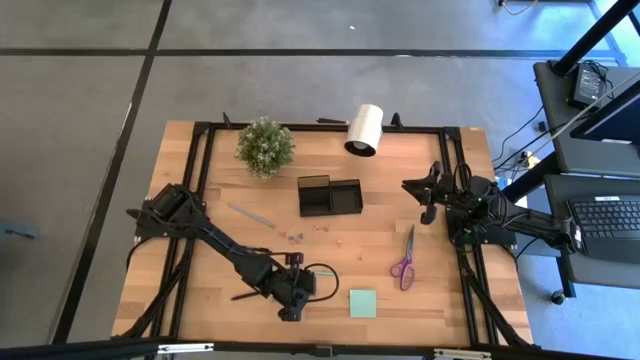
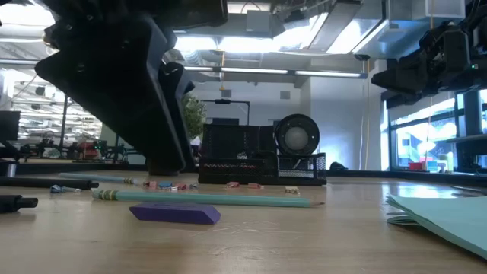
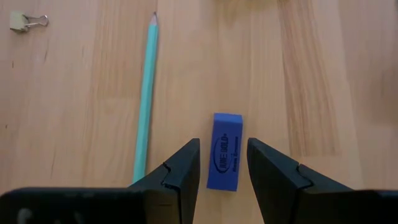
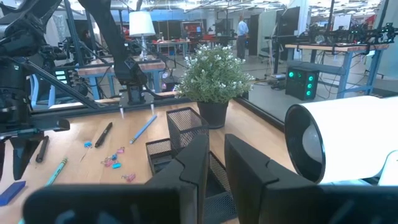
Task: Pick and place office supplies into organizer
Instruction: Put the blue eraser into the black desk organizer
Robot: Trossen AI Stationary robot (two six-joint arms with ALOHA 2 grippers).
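A small purple-blue eraser point(image 3: 225, 151) lies flat on the wooden table near its front edge, also seen in the low view point(image 2: 175, 214). My left gripper point(image 3: 223, 163) is low over it and slants downward. It is open, with one finger on each side of the eraser and a thin gap to each. In the high view my left gripper point(image 1: 289, 308) hides the eraser. A pale green pencil point(image 3: 146, 93) lies beside it. The black organizer point(image 1: 329, 196) stands at mid-table. My right gripper point(image 1: 418, 195) waits at the right side, level, with a narrow gap between its fingers point(image 4: 216, 146).
Purple-handled scissors point(image 1: 405, 262) and a light green sticky pad point(image 1: 363, 303) lie to the right of my left gripper. Small clips point(image 1: 320, 228) are scattered in front of the organizer, and a binder clip point(image 3: 22, 22) lies near the pencil. A potted plant point(image 1: 265, 146) and a white lamp point(image 1: 365, 130) stand at the far edge.
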